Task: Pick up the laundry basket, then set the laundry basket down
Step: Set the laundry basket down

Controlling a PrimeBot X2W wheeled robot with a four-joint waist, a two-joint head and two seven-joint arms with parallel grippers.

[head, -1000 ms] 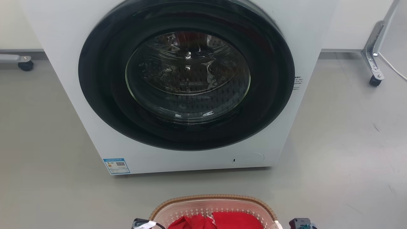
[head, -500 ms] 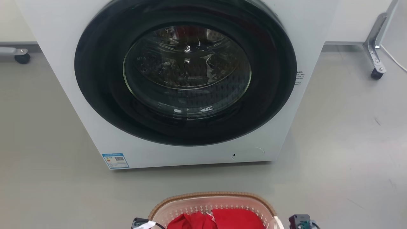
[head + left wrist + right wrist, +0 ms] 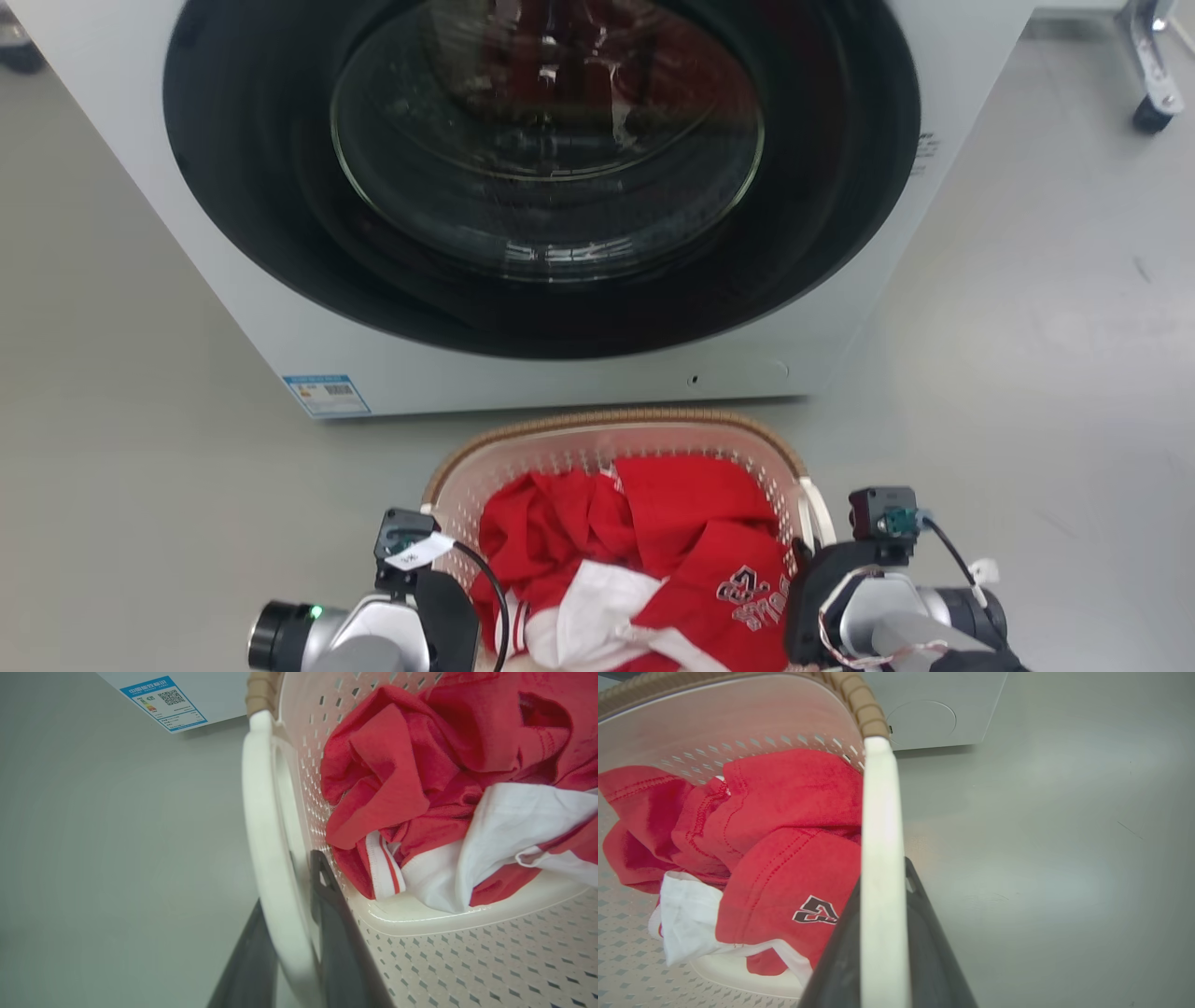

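Observation:
The laundry basket (image 3: 616,422) is cream with a brown woven-look rim and sits close in front of me, holding red and white clothes (image 3: 653,551). Its far rim lines up with the washer's bottom edge. My left gripper (image 3: 443,607) is shut on the basket's left white handle (image 3: 264,826); in the left wrist view one dark finger (image 3: 336,933) lies on each side of the handle. My right gripper (image 3: 810,583) is shut on the right white handle (image 3: 878,826), which runs between its dark fingers (image 3: 934,947). I cannot tell whether the basket's bottom touches the floor.
A white washing machine (image 3: 271,308) with a shut round dark door (image 3: 541,159) stands right behind the basket. A metal leg on a caster (image 3: 1150,103) is at the far right. Grey floor (image 3: 1008,373) spreads to both sides.
The head camera has dipped and moved closer. More of the basket and both grippers now show. The strip of floor between the basket's rim and the washer has closed up.

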